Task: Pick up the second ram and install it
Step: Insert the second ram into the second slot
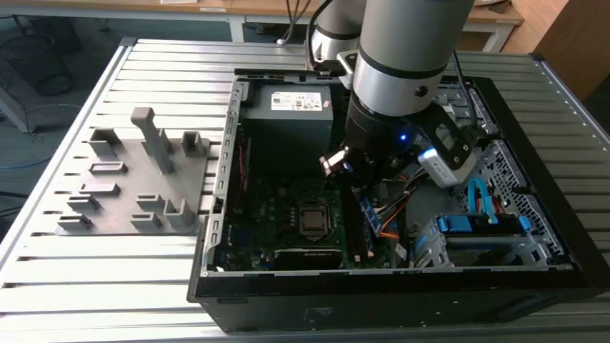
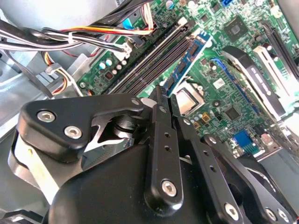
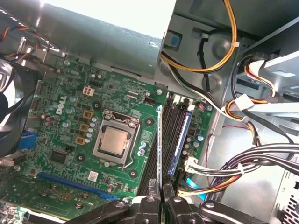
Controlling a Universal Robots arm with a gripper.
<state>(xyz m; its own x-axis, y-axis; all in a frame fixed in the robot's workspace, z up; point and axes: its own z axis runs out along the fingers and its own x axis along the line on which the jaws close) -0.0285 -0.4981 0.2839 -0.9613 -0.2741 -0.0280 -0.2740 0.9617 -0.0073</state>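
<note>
Arm is down inside the open PC case (image 1: 213, 236) on the slatted bench (image 1: 105, 293), gripper (image 1: 355, 180) over the motherboard (image 3: 70, 98) by the mem slots.

Jaws: pressed in close, pinching the second ram (image 3: 160, 144). In the first wrist view the stick is edge-on, a thin pale line running straight out from between the gripper (image 3: 161, 195) tips. It is held over the slot row at a slight angle, black slots showing on both sides. In the second wrist view the same stick (image 2: 189, 58) shows its blue face w/ dark chips, reaching away from the gripper (image 2: 163, 99) tips beside the black slots (image 2: 145, 60).

It's not seated in a slot yet.

Side of the black slots away from the processor: a second blue stick (image 3: 182, 137) standing in its slot, just beside the white connectors and cable bundle (image 3: 261, 156).

Grey holder block (image 1: 133, 179) sits on the bench at the exterior view's left of the case, well apart from the gripper. PSU (image 1: 291, 114) is at the far end of the case, drive cage w/ blue parts (image 1: 481, 229) at the exterior view's right.
</note>
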